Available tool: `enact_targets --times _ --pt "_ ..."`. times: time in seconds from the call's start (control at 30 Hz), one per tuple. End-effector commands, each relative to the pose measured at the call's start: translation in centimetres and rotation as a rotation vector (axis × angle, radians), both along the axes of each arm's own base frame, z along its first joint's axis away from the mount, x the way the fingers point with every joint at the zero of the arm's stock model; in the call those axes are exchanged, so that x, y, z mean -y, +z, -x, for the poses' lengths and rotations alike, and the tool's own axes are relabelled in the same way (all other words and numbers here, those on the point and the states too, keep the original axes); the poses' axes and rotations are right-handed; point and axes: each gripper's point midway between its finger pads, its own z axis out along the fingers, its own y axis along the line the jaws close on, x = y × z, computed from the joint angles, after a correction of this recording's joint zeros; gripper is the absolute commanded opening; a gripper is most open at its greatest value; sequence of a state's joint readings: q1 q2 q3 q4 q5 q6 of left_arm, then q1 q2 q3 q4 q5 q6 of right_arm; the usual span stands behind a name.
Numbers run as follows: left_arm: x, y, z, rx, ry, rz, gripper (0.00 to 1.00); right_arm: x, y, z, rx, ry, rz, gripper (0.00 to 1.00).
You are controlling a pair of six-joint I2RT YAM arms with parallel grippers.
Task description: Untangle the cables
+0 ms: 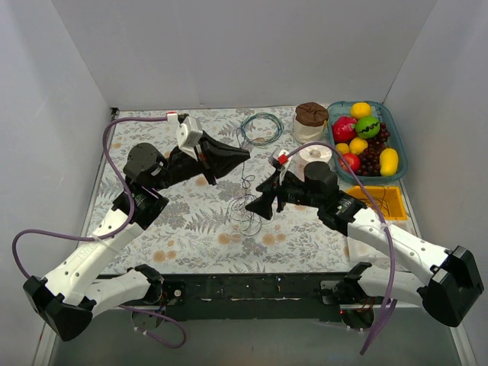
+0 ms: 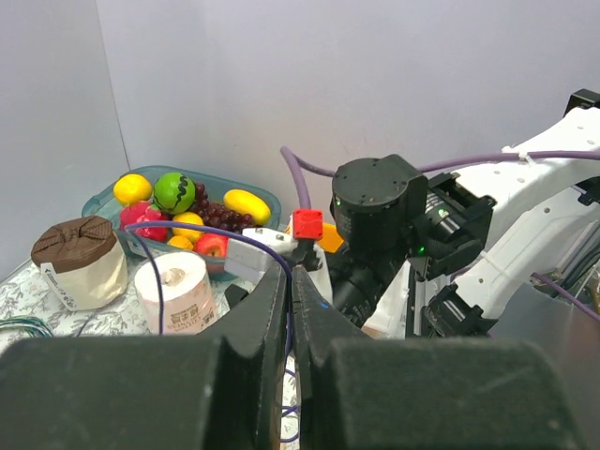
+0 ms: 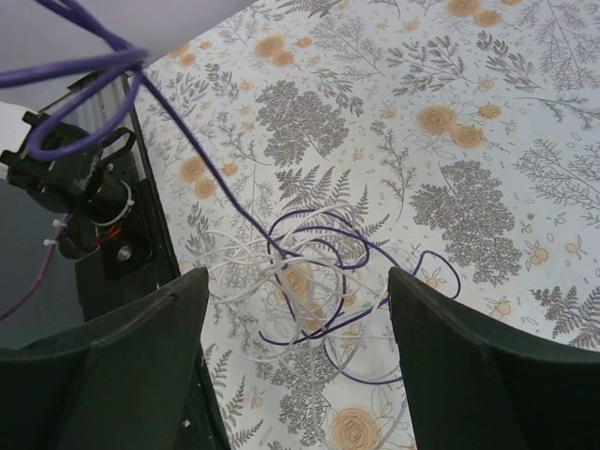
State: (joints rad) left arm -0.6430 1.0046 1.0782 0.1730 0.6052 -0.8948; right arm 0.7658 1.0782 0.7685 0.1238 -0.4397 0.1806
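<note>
The cables (image 3: 314, 281) lie as a loose tangle of purple and whitish loops on the floral cloth, also seen mid-table from above as the cables (image 1: 241, 204). My right gripper (image 3: 297, 277) hangs open well above the tangle, one finger on each side and nothing between them; from above the right gripper (image 1: 255, 207) sits at the tangle's right edge. My left gripper (image 1: 245, 155) is raised behind the tangle. Up close, the left gripper (image 2: 292, 281) is shut on a purple cable strand (image 2: 290, 314), which runs taut down to the tangle.
A teal wire coil (image 1: 261, 127) lies at the back. A brown-lidded tub (image 1: 311, 114), a paper roll (image 1: 316, 152), a fruit basket (image 1: 397, 142) and an orange box (image 1: 381, 202) stand at the right. White walls enclose the table.
</note>
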Motion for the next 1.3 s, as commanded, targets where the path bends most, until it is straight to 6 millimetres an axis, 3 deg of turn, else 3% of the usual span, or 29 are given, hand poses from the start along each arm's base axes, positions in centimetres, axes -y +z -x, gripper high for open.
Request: enact_targets --times 0.0,0.17,0.37,0.57,0.6,0.83,1.1,1.27 --pt "-0.7 2.9 0.2 0.058 0.024 0.058 0.00 -0.8 1.1 -2.1 0.076 -0.068 -0.056 0.81" --pt "-0.7 3.1 0.3 0.064 0.018 0.073 0.00 -2.0 -0.3 -2.7 0.042 -0.050 -0.036 0.76" --pt "-1.2 4.2 -0.7 0.111 0.085 0.090 0.00 -2.2 -2.3 -1.9 -0.014 -0.019 -0.034 0.51" --pt "-2.1 6.7 -1.6 0.182 0.146 0.148 0.00 -2.0 -4.7 -1.1 -0.078 -0.021 -0.046 0.16" --pt "-2.2 7.1 -1.6 0.191 0.150 0.157 0.00 -2.0 -5.0 -1.1 -0.088 -0.028 -0.045 0.03" --pt "-3.5 9.8 -2.6 0.240 0.235 0.206 0.00 -1.4 -6.8 -1.4 -0.108 -0.063 -0.011 0.01" --pt "-7.0 17.3 -3.7 0.488 0.466 0.291 0.00 -0.2 -12.3 -0.8 -0.220 -0.103 0.110 0.01" --pt "-8.0 19.4 -4.0 0.563 0.538 0.291 0.00 0.2 -13.9 -0.4 -0.254 -0.121 0.127 0.01"
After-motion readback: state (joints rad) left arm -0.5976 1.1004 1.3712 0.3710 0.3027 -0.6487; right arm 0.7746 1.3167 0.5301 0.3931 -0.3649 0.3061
